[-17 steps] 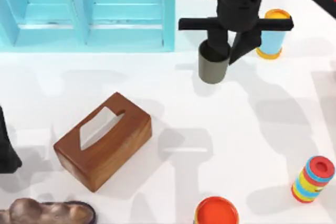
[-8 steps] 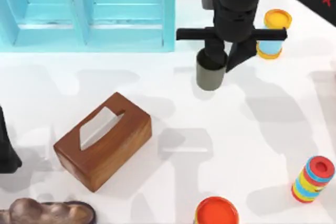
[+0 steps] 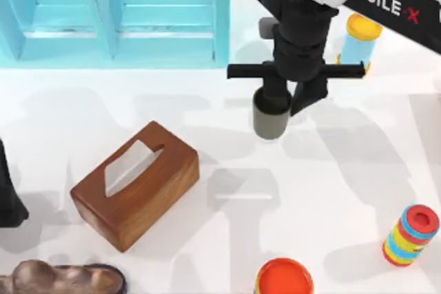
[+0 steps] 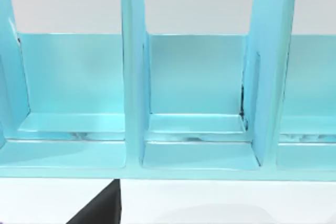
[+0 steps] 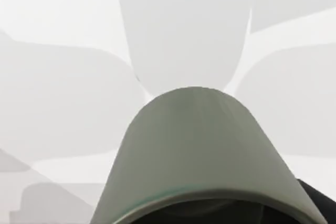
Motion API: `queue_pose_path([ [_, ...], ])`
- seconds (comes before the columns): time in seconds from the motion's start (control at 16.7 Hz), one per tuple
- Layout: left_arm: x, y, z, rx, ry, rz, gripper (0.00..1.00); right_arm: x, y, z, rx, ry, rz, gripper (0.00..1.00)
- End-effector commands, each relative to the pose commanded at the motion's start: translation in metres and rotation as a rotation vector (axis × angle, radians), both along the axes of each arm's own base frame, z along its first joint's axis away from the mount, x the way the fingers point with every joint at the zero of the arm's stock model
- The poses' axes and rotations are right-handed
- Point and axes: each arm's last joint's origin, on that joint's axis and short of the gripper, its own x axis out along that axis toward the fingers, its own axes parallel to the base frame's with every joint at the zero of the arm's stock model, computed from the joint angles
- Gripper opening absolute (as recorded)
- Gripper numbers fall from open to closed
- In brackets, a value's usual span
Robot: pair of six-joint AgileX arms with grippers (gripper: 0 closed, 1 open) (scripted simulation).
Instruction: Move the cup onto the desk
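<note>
- The right gripper [image 3: 288,101] hangs over the far middle of the desk [image 3: 324,170], just in front of the right end of the light-blue shelf unit [image 3: 114,15], its black crossbar running left to right.
- Its fingers are closed on the grey cup [image 3: 270,116]: one goes down inside the rim, the other stands outside the cup's right wall.
- The cup is upright, mouth up, grey wall showing below the gripper; from above I cannot tell whether its base touches the white tabletop or is just above it.
- In the right wrist view the cup [image 5: 202,150] is close under the camera, rim nearest, its rounded wall against the white desk [image 5: 63,24] and soft grey shadows.
- Behind and to the right of the gripper stands a blue cylinder with yellow ends [image 3: 360,43], partly hidden by the arm.
- A wooden tissue box [image 3: 136,184] sits left of centre, well apart from the cup, turned at an angle.
- At the near edge is an orange-topped round container [image 3: 284,278]; a striped stack of coloured rings [image 3: 411,234] stands near the right edge.
- A brown lumpy object on a dark base [image 3: 58,278] lies at the near left corner.
- The left arm is parked at the left edge of the table; I cannot tell how its gripper stands.
- The left wrist view looks into the shelf unit's [image 4: 199,103] open compartments.
</note>
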Motion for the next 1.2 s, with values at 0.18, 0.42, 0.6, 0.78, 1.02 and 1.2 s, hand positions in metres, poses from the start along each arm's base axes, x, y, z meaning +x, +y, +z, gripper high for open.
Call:
queue_pose_path([
  [0.18, 0.0000, 0.0000, 0.0000, 0.000, 0.000, 0.000, 1.00, 0.0000, 0.0000, 0.0000, 0.000, 0.000, 0.000, 0.15],
  [0.42, 0.0000, 0.0000, 0.0000, 0.000, 0.000, 0.000, 1.00, 0.0000, 0.0000, 0.0000, 0.000, 0.000, 0.000, 0.45],
  [0.6, 0.0000, 0.0000, 0.0000, 0.000, 0.000, 0.000, 1.00, 0.0000, 0.0000, 0.0000, 0.000, 0.000, 0.000, 0.68],
  [0.78, 0.0000, 0.0000, 0.0000, 0.000, 0.000, 0.000, 1.00, 0.0000, 0.0000, 0.0000, 0.000, 0.000, 0.000, 0.90],
  [1.02, 0.0000, 0.0000, 0.0000, 0.000, 0.000, 0.000, 1.00, 0.0000, 0.0000, 0.0000, 0.000, 0.000, 0.000, 1.00],
  [1.2, 0.0000, 0.0000, 0.0000, 0.000, 0.000, 0.000, 1.00, 0.0000, 0.0000, 0.0000, 0.000, 0.000, 0.000, 1.00],
])
